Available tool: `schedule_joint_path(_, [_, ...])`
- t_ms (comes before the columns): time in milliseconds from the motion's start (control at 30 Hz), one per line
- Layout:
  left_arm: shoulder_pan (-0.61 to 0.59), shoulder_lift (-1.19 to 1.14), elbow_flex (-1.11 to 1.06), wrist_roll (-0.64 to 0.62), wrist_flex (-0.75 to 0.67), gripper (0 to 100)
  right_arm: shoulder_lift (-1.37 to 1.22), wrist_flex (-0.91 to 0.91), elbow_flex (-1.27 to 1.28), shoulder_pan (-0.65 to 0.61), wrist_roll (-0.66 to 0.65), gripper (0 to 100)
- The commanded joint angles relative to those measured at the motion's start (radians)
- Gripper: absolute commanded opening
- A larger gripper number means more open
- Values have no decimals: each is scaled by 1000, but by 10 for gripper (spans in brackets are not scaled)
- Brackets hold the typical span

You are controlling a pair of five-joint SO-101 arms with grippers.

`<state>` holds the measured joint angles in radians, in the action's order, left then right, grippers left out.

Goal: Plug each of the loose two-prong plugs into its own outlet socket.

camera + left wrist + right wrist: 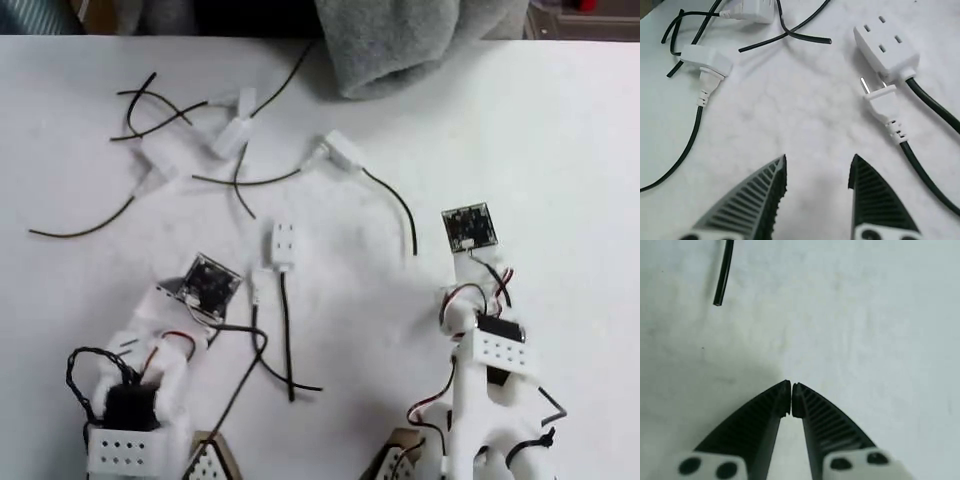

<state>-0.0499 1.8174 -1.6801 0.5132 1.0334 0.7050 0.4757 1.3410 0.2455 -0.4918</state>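
A white outlet socket [283, 243] [885, 47] lies mid-table with its black cord running toward me. A loose two-prong plug [261, 285] [882, 97] lies right beside it, prongs bare and pointing past the socket's corner. My left gripper [817, 165] hovers open just short of that plug, with nothing between its fingers. Farther off lie another white plug [160, 165] [707, 62], a white piece [235, 130] [755, 10] among tangled cords, and a third plug [340, 150]. My right gripper [791, 390] is shut on nothing above bare table, near a cut cord end [718, 302].
A grey cloth [410, 40] lies over the table's far edge. Loose black cords [150, 110] cross the far left. The right side of the white table [560, 180] is bare. Both arms' bases stand at the near edge.
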Motion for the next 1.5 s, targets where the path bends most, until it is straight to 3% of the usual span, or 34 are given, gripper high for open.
schedule_joint_path(0, [19, 5, 48, -77, -21, 207, 21, -15, -6, -7, -3, 19])
schedule_joint_path(233, [196, -185, 163, -164, -40, 207, 21, -15, -6, -7, -3, 19])
schedule_joint_path(633, [203, -1101, 546, -301, -275, 211, 21, -15, -6, -7, -3, 19])
schedule_joint_path(867, [263, -1468, 743, -327, -265, 212, 21, -15, -6, -7, -3, 19])
schedule_joint_path(1167, [268, -1635, 882, -396, -245, 212, 21, -16, -6, -7, -3, 19])
schedule_joint_path(1400, [269, -1891, 1143, -413, -61, 207, 21, -16, -6, -7, -5, 19])
schedule_joint_path(1467, [269, -1942, 1195, -466, -18, 207, 21, -16, -6, -7, -5, 19])
